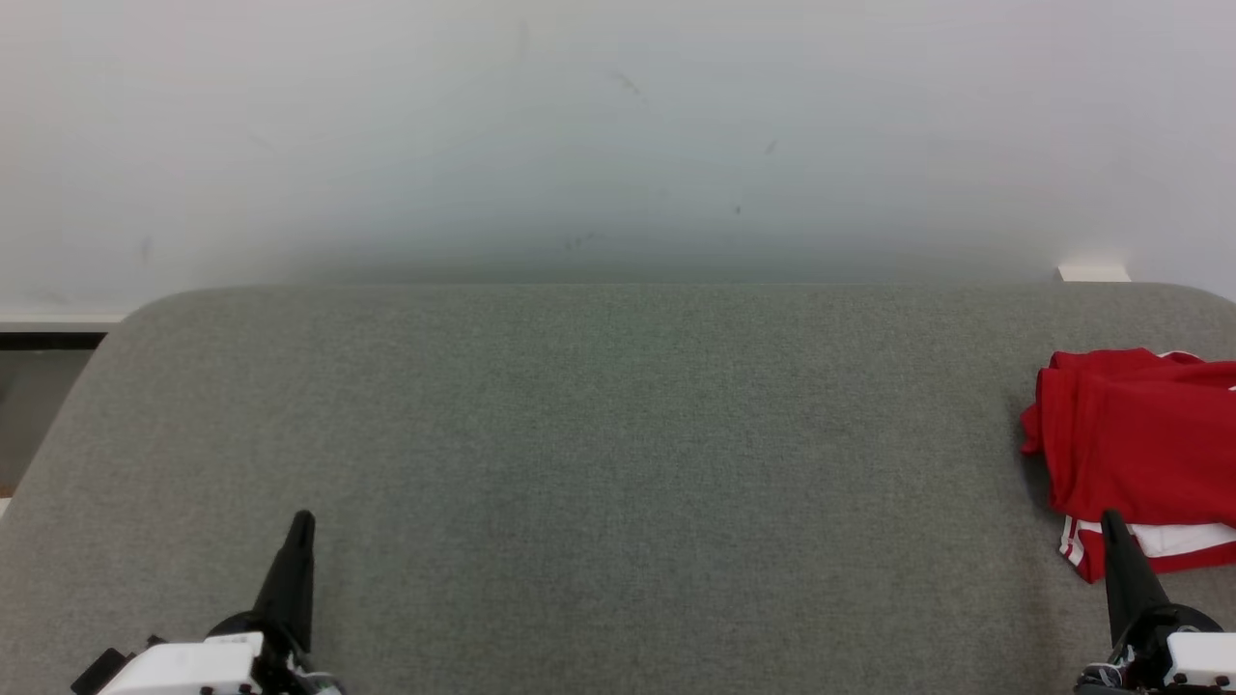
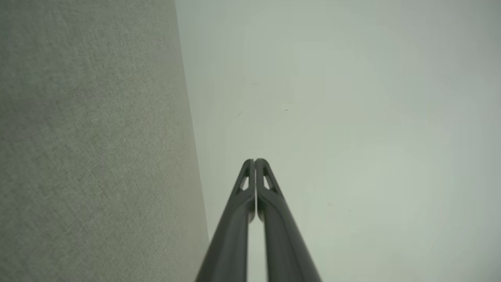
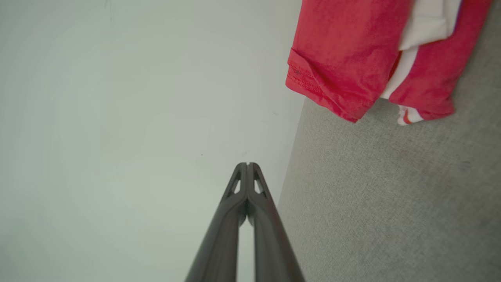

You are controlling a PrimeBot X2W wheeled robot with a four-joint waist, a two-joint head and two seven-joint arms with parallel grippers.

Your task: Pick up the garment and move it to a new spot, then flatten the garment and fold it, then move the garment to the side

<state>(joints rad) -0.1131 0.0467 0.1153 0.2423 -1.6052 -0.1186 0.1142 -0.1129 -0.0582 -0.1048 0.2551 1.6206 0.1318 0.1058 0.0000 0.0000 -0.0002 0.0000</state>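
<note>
While left gripper (image 1: 304, 521) and right gripper (image 1: 1111, 519) are sitting closed, empty, right should be staying shut and still, with garment (image 1: 1139, 434) already folded at the side.

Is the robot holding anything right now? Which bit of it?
Nothing is held. The left gripper and the right gripper are both shut and empty; the red and white garment lies on the grey table, apart from them.
</note>
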